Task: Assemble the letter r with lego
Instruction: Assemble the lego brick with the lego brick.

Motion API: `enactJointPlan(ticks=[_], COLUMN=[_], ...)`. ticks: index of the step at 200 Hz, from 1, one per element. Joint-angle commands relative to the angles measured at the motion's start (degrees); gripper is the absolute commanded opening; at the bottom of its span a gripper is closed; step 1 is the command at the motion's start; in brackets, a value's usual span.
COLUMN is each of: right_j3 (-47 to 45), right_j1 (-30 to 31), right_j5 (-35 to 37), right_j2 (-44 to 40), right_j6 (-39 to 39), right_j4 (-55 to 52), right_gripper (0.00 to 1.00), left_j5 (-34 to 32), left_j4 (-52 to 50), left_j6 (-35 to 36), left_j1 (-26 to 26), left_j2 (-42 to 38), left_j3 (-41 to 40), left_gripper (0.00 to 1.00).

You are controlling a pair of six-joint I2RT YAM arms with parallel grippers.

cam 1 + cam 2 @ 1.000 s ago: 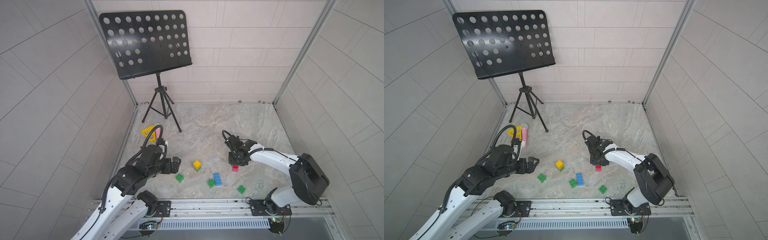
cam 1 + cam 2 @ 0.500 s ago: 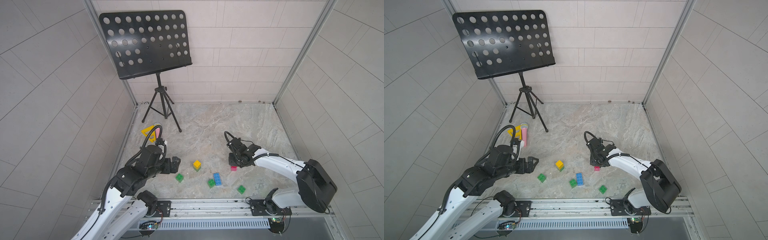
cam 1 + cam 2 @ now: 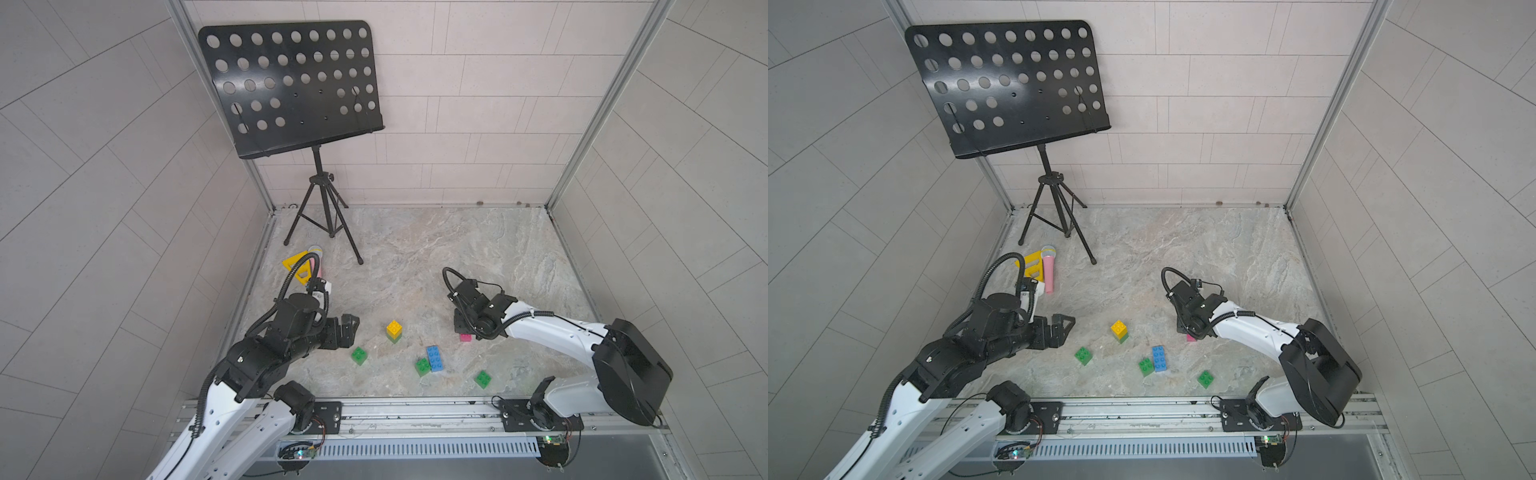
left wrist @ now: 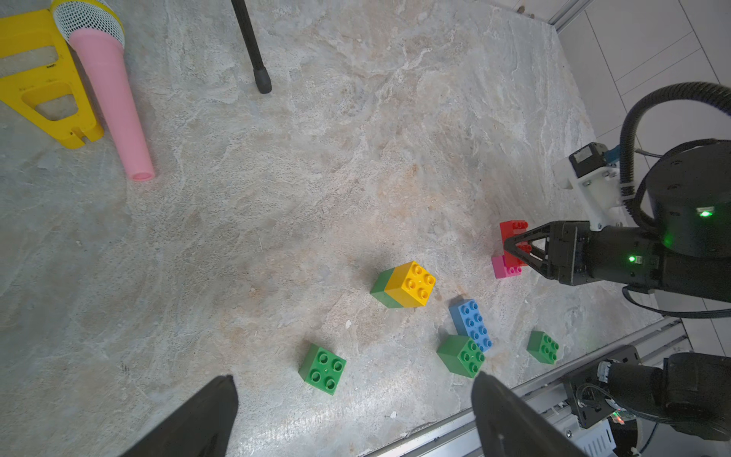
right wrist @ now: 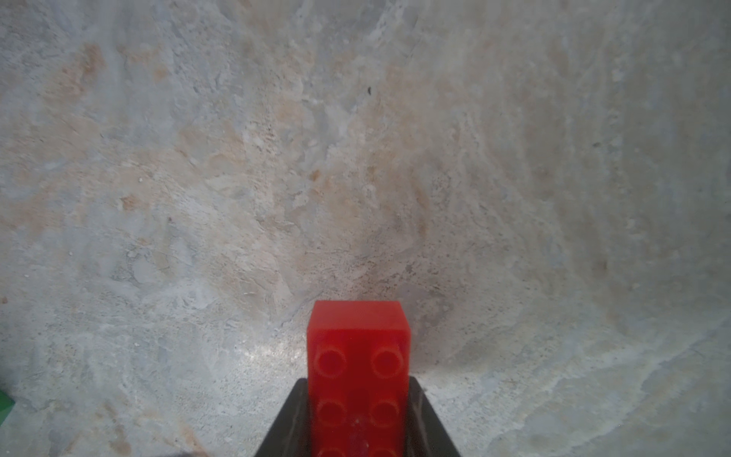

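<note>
Clamping the red brick [image 5: 358, 356] between its two dark fingers [image 5: 425, 415], the right gripper [image 4: 514, 250] sits to the robot's right of the yellow brick [image 3: 394, 328], well apart from it. In both top views the gripper body covers the red brick so that it cannot be made out, and only a sliver of the pink brick [image 3: 465, 337] shows below it. In the right wrist view the brick's held end is cut off by the frame edge.

Its long axis runs across the fingers, the free end pointing away from the robot over the marble floor [image 5: 356, 158], studs facing the wrist camera. From the left wrist view it lies about level, its near end meeting the pink brick; whether it is pressed on or merely against it cannot be told.

The yellow brick is stacked on a green brick [image 4: 380, 291]. Nearer the robot than that stack, the blue brick [image 3: 434, 358] lies flat, studs up, long axis running roughly away from the robot, with another green brick [image 3: 422, 366] touching its near end.

To the robot's left of the yellow brick, the left gripper [image 3: 348, 330] hangs with jaws spread wide, holding nothing; its wrist view shows only two fingertips [image 4: 221, 399], cut off by the frame. Farther on that side, the arm's hose crosses the yellow triangle [image 3: 293, 262] and the microphone [image 3: 315, 250].
</note>
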Motion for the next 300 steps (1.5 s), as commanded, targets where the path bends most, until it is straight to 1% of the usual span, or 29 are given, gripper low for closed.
enactJointPlan(ticks=[1, 37, 60, 106, 135, 159, 185, 205, 237, 269, 300], right_j3=[-1.0, 0.0, 1.5, 8.2, 11.6, 13.8, 17.3, 19.7, 20.3, 20.3, 17.4], right_j1=[1.1, 1.3, 1.2, 0.9, 0.8, 0.8, 0.8, 1.0, 1.2, 1.3, 1.3], right_j5=[0.2, -0.2, -1.2, -4.6, -6.2, -6.7, -7.9, -8.8, -8.2, -5.5, -6.2], right_j2=[3.4, 5.2, 6.2, 9.3, 10.3, 11.2, 13.5, 15.3, 15.1, 13.7, 12.4], right_j6=[2.8, 2.0, -0.3, -4.6, -5.4, -6.8, -10.0, -12.5, -15.9, -17.4, -16.2], right_j4=[0.2, 0.9, 2.1, -0.2, -1.8, -1.9, -3.6, -6.2, -8.9, -11.6, -8.2], right_gripper=[0.00, 0.00, 0.00, 0.00, 0.00, 0.00, 0.00, 0.00, 0.00, 0.00, 0.00], left_j5=[-0.9, -0.9, -0.8, -1.1, -1.3, -0.2, 0.8, 0.3, -0.9, -0.7, 0.2], left_j4=[0.7, 0.7, 0.6, 0.6, 0.6, 0.9, 1.2, 1.3, 1.3, 1.8, 2.2], left_j6=[-0.1, 0.0, 0.0, -0.1, -0.2, 0.1, 0.4, 0.3, -0.2, -0.3, -0.1], left_j1=[-0.2, -0.2, -0.2, -0.1, -0.2, -0.2, -0.1, -0.2, 0.0, 0.0, 0.1], left_j2=[-0.4, -0.5, -0.5, -1.0, -1.2, -1.0, -1.0, -1.6, -2.7, -3.2, -2.8], left_j3=[-0.8, -0.8, -0.8, -0.8, -0.8, -0.9, -0.9, -1.0, -1.1, -1.5, -1.8], left_gripper=[1.00, 1.00, 1.00, 1.00, 1.00, 1.00, 1.00, 1.00, 1.00, 1.00, 1.00])
